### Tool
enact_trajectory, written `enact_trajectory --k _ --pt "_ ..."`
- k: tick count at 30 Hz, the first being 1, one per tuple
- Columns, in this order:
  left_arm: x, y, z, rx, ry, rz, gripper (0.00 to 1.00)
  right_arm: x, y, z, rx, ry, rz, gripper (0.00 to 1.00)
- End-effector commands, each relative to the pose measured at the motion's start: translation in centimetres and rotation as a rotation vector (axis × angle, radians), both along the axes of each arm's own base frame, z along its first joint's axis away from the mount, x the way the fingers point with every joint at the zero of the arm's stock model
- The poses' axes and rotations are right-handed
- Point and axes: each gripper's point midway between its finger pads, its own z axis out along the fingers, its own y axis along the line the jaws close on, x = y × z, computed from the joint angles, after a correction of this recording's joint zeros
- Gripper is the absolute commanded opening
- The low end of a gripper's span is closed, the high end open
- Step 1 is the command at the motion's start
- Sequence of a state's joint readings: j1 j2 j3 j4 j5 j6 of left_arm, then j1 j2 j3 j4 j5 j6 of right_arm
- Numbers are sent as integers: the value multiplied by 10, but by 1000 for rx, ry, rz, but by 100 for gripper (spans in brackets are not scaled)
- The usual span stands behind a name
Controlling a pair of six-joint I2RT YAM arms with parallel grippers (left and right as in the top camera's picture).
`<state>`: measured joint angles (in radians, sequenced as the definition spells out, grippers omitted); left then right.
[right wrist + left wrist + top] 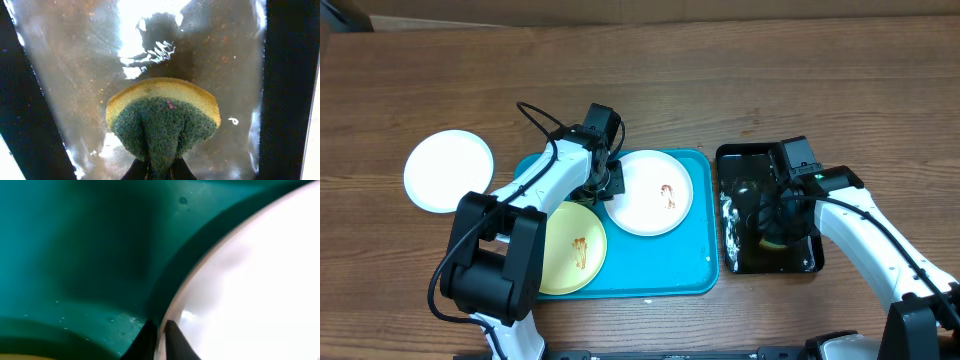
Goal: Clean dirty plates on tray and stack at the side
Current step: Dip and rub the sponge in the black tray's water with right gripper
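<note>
**Sponge Held Over Black Tray While Left Fingers Pinched a Plate Rim**

Closest to the right wrist camera was a sponge [162, 120], yellow on one face and green scouring pad on the other. The right gripper [159, 172] had clamped its fingers onto it so tightly that the pad bulged and folded. Below the sponge lay the wet, glossy floor of the black tray [75, 75], which caught bright glare. From overhead, that tray [745, 165] sat toward the right edge of the wooden counter [720, 80]. The right gripper [775, 225] was over its middle, and whitish patches showed along its left wall.

The left gripper [161, 340] had its two dark fingertips drawn together on the rim of the smeared white plate [260, 280], one above the edge and one below. Whether that edge was raised off the tray could not be told. Overhead, the left gripper [610, 185] met this plate [645, 215] at its left side, and a small brown smear [667, 195] marked the plate's right half.

The plate rested in the far right part of the turquoise tray [660, 270], which lay at the counter's middle, nearer the near edge. The yellow plate [560, 265], with a brown smear [580, 250] of its own, sat in the tray's near left corner, partly under the left arm. The two plates lay just beside each other.

A third plate [448, 171], white, lay on the bare counter beyond the tray's left side, toward the left edge.
</note>
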<state>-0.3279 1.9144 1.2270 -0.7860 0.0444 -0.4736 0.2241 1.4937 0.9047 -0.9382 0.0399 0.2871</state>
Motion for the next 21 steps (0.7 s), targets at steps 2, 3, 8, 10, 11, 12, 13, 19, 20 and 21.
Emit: enact_trajectory --k 2,3,8,10,11,12,13,19,20,21 --pt "-6 -4 -6 -25 28 -5 45 4 4 5 12 -17 9 4" --pt "-4 -2 -6 -16 16 -9 47 3 3 5 11 -14 9 4" --pt "10 2 -5 17 -47 -7 36 3 3 5 11 -15 9 4" --pt "10 2 -6 16 -44 -11 11 3 3 5 11 -14 9 4" --pt "8 2 -6 18 -39 -12 4 3 3 5 11 -15 9 4" --pt "6 2 -6 18 -32 -13 4 5 4 5 12 -21 10 4" --pt "5 2 -6 20 -26 -13 4 8 4 5 15 -34 12 4" --pt "0 4 -7 27 -4 -13 4 17 13 16 52 -57 73 4" --pt "-2 4 -7 29 2 -13 4 16 14 20 53 -51 74 4" --pt "-3 5 -7 30 8 -11 4 19 13 22 46 -58 74 4"
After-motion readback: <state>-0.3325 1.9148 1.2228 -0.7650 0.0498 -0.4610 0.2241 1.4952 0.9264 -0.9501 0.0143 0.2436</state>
